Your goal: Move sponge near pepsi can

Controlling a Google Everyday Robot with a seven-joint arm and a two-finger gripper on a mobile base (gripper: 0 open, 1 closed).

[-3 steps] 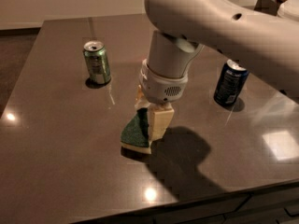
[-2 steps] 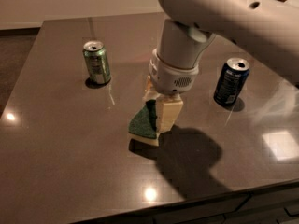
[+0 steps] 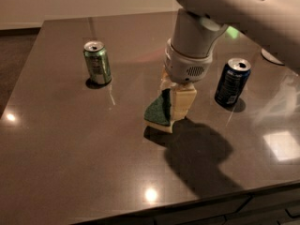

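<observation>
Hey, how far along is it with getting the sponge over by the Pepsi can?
Done: the gripper is shut on the sponge, holding it tilted at mid-table. In hand: the carry, with a stretch of bare table between the sponge and the pepsi can to the right in the picture. Left: close that gap and set the sponge down beside the can.

Arm (image 3: 234, 6): broad rounded shell, smooth off-white, one small dark oval recess near top edge; faint green glow on underside. Wrist (image 3: 194, 34): pale grey cylinder, widening into white collar with seam ring and small patch of dotted vent holes. Gripper (image 3: 172, 112): below collar, at sponge (image 3: 158, 111), mid-table (image 3: 70, 149). Fingers (image 3: 183, 102): blocky, squared, cream-coloured. No cables or screws visible.
</observation>
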